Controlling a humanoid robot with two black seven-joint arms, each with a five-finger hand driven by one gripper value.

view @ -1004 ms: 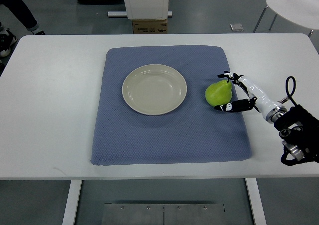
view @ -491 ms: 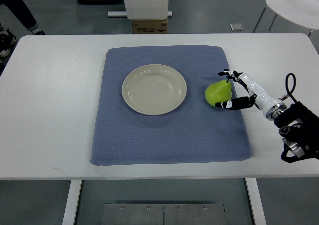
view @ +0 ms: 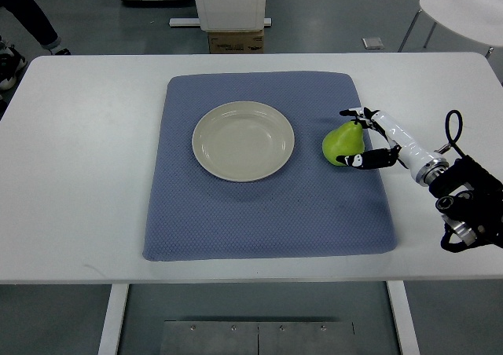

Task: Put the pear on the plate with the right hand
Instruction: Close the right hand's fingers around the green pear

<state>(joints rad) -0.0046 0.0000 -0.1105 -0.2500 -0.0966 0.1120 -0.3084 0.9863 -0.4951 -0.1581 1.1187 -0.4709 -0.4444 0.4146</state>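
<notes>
1. A white rectangular bench (view: 78, 174) carries a blue-grey textured fabric mat (view: 267, 214) laid across its middle.
2. A round cream ceramic plate (view: 244, 140) sits on the mat, toward the mat's far edge and a little left of its centre; nothing lies on it.
3. A green pear (view: 343, 143) rests on the mat near the mat's right edge, to the right of the plate and apart from it, its narrow stem end pointing toward the bench's far right corner.
4. The right hand (view: 357, 137), white with black fingertips, reaches in from the bench's right edge on a white forearm that ends in black cabling.
5. Its fingers are partly spread around the pear: one fingertip (view: 350, 113) lies at the stem end on the far side, and another (view: 355, 161) touches the pear's near side.
6. The fingers bracket the fruit, but whether they grip it firmly cannot be told; the pear lies on the mat.
7. Beyond the bench's far right corner stands a white chair (view: 464, 9) on the grey floor.
</notes>
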